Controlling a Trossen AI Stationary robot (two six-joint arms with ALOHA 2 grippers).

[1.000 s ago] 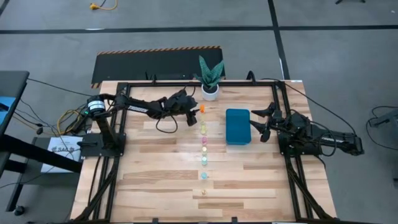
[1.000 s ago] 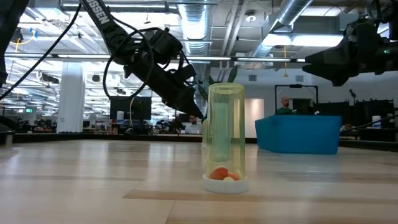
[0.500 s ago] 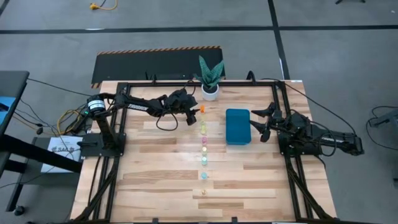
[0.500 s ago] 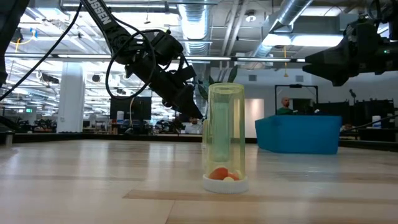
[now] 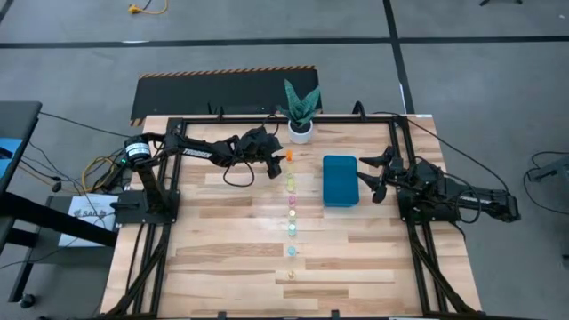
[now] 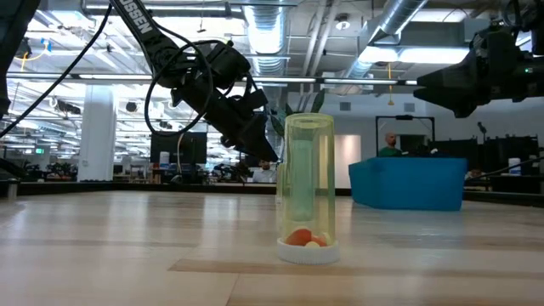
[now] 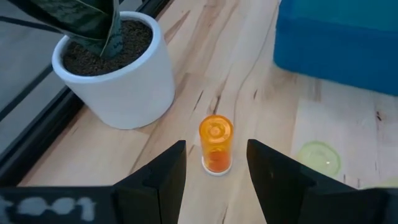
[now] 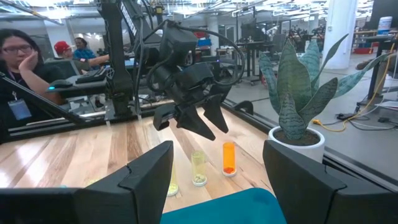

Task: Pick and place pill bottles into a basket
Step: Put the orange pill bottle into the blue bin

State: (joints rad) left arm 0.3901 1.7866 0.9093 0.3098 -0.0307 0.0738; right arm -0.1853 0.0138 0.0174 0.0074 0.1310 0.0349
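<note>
The orange pill bottle [image 7: 215, 144] stands upright on the wooden table [image 5: 231, 240], at the far end of a straight row of small bottles that runs down the middle of the tabletop. Next in the row is a yellow bottle [image 5: 290, 184]; the others follow toward the near edge, ending with a pale yellow-green one [image 6: 308, 189] that holds a few orange and white pills at its base. Just beside the orange bottle, toward the back rail, sits a white plant pot [image 7: 117, 74] with a snake plant. To the right of the row lies the teal-blue basket [image 5: 340, 180], close to the bottles but apart from them.

The left gripper [image 7: 214, 165] hovers over the orange bottle with its fingers partly open, holding nothing; the bottle shows in the gap between them. The right gripper [image 8: 217, 165] waits just beside the basket, its fingers likewise partly open and empty.

A seated person [image 8: 25, 74] shows in the room beyond.
</note>
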